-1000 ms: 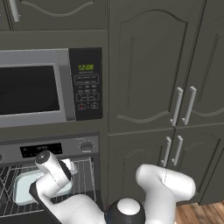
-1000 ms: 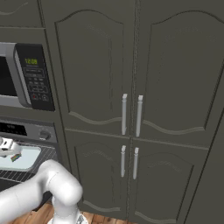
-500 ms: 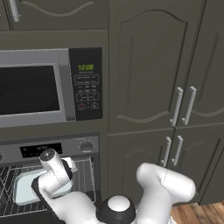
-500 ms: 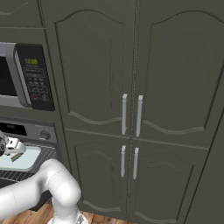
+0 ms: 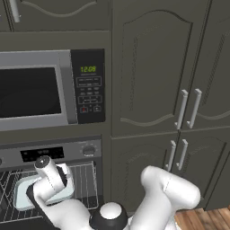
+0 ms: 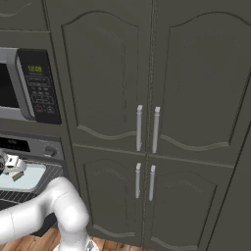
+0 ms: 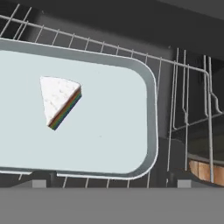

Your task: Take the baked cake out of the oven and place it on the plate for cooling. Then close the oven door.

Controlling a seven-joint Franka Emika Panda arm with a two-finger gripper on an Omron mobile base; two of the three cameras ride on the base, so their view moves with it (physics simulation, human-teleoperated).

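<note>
I am hovering my gripper (image 6: 10,165) with jaws spread wide over the oven (image 5: 54,155), since nothing is grasped yet. The baked cake (image 7: 61,101), a wedge, is lying just below and ahead of me on its pale tray (image 7: 118,122), which is resting on the wire rack (image 7: 192,109).

cake slice (image 7: 59,100): white top, rainbow-striped side
tray (image 7: 131,131): pale blue
rack (image 7: 192,105): silver wire
cabinets (image 6: 147,73): dark grey
</note>
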